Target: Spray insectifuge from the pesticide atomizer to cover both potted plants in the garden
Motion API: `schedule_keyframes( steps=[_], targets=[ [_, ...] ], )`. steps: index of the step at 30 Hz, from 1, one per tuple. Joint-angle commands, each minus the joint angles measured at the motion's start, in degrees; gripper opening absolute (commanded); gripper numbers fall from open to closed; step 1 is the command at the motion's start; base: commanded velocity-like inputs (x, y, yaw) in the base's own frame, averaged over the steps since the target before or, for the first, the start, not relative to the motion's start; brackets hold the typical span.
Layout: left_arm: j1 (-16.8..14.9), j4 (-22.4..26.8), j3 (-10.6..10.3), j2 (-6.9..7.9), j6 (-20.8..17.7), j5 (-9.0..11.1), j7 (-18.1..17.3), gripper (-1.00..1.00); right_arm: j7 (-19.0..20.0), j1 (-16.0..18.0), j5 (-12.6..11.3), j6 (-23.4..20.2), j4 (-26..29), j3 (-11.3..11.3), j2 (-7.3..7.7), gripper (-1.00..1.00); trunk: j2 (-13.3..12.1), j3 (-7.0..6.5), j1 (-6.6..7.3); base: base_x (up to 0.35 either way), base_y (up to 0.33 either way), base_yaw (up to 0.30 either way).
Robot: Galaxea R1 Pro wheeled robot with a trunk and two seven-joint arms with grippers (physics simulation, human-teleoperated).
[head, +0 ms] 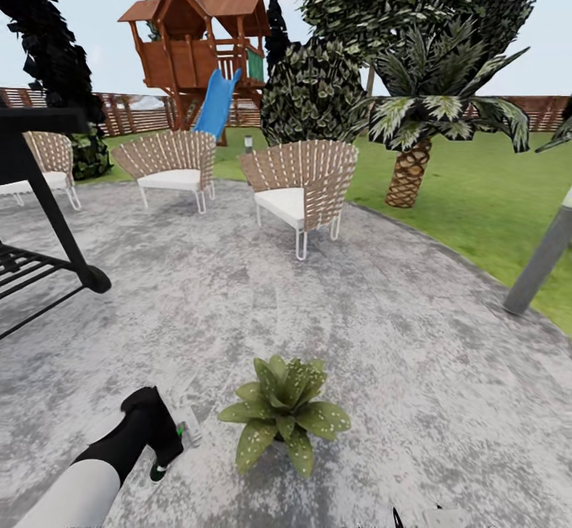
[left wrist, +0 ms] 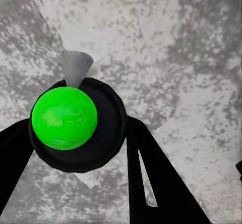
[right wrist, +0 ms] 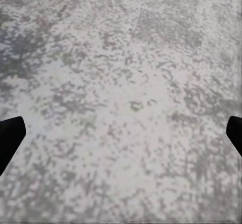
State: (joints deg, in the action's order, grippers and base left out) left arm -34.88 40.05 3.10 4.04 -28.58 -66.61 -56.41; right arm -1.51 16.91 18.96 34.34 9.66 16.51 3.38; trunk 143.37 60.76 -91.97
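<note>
One potted plant, a rosette of broad green leaves dotted with whitish insectifuge specks, stands on the grey stone patio of the garden, low in the head view. Just to its left, my left gripper is shut on the pesticide atomizer, held close above the stone. In the left wrist view the atomizer's bright green top sits in a dark ring between my black fingers, with its grey nozzle pointing away. My right gripper hangs open over bare patio.
Wicker chairs stand across the patio. A black metal frame stands at the left and a grey post leans at the right. The lawn, a palm, a wooden playhouse with a blue slide and the fence lie beyond.
</note>
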Motion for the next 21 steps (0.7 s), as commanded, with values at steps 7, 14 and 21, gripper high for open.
schedule_keyframes(
  steps=[7,14,21],
  targets=[
    [0.0,1.8,0.1,-0.17,-0.4,-1.7,-1.0,-1.0,-0.2,0.1,0.6,0.2,-0.1,0.4,-0.04,1.0,0.0,-0.07,0.01,-0.02,0.032,-0.265],
    [0.1,3.2,0.3,-0.58,-0.7,-1.7,-1.0,-1.0,-0.1,0.1,0.6,0.2,0.0,0.3,-0.04,1.0,0.0,-0.07,0.01,0.08,0.26,-0.02],
    [0.1,3.2,0.3,-0.7,-0.7,-1.7,-1.0,-1.0,-0.2,0.1,0.6,0.2,0.0,0.4,-0.04,1.0,0.0,-0.07,0.01,0.237,0.207,-0.137]
  ],
)
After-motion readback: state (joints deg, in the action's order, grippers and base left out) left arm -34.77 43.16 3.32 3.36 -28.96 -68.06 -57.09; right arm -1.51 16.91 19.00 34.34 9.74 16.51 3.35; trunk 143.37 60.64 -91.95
